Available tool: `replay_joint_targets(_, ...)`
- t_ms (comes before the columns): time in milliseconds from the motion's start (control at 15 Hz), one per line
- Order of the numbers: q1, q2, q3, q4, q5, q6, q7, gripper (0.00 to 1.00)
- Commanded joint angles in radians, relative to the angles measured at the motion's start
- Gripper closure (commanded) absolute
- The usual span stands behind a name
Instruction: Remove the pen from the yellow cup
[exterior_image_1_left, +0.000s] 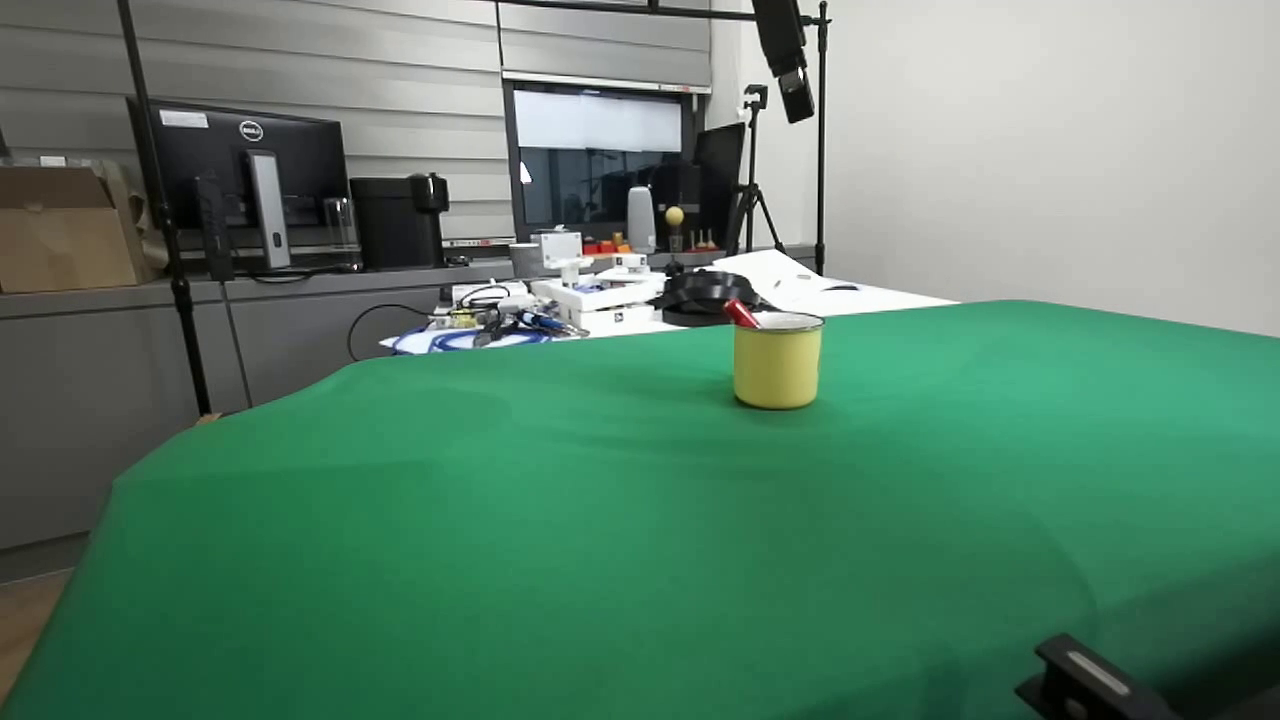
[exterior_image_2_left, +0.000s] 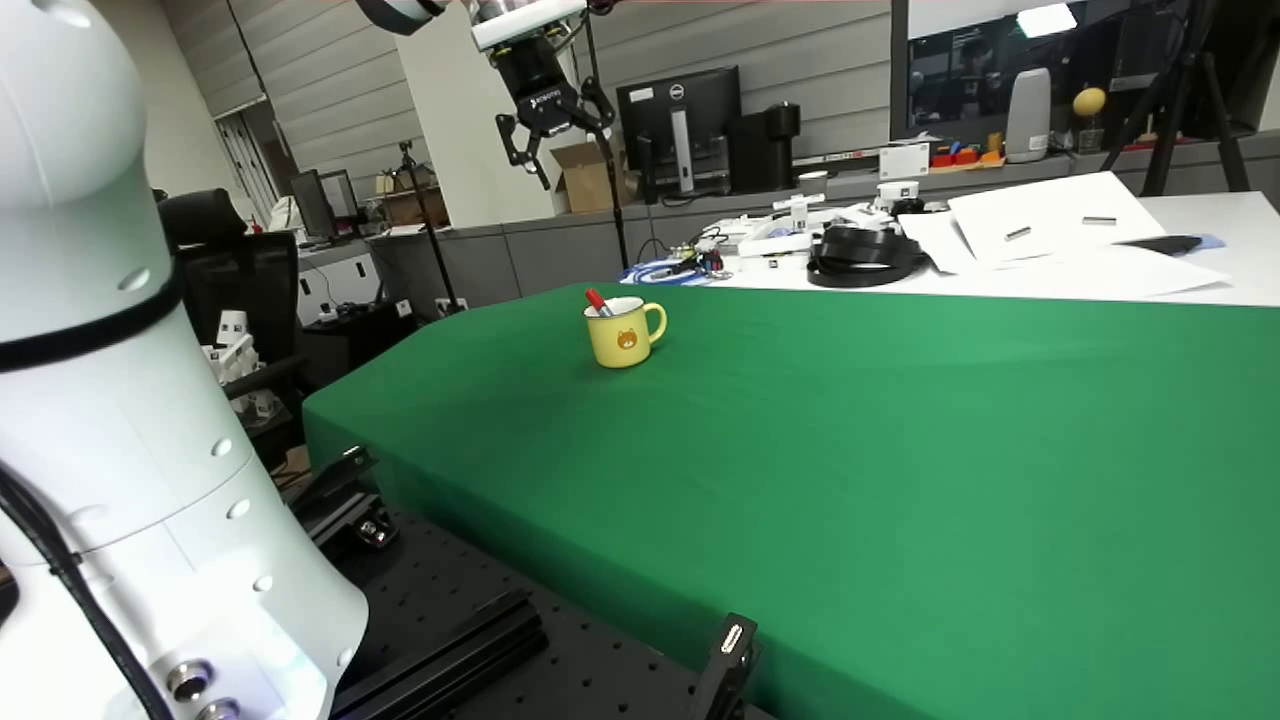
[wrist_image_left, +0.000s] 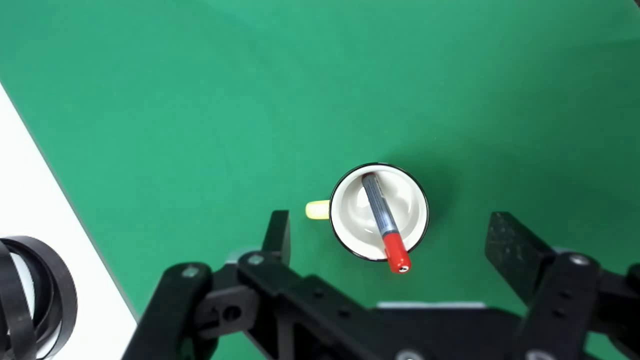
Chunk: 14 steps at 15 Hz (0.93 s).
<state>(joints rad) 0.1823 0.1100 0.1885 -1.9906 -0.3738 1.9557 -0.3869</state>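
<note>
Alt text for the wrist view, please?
A red-capped marker slants inside a yellow-handled, white-lined mug on green cloth, its cap jutting out. The open gripper spans the bottom; coiled black bands lie at lower left.

In an exterior view, camera low over the green cloth, facing the yellow cup and the window. In an exterior view, camera close beside the white arm, looking slightly down across the cloth. Both exterior views, I note, share cup, monitor, window. Wrist view: from above, steeply down past the gripper onto cup and cloth; cup appears largest here.
</note>
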Motion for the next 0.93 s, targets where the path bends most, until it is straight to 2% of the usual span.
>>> replay_joint_targets(0,0.001,0.000,0.000,0.005,0.000,-0.006,-0.003,0.00)
replay_joint_targets(200,0.001,0.000,0.000,0.006,0.000,-0.007,-0.005,0.00)
replay_joint_targets(533,0.045,0.103,0.015,0.063,-0.203,-0.001,0.003,0.00)
replay_joint_targets(800,0.070,0.207,0.023,0.093,-0.268,0.033,-0.027,0.00)
replay_joint_targets(867,0.066,0.231,0.028,0.092,-0.267,0.074,-0.066,0.00)
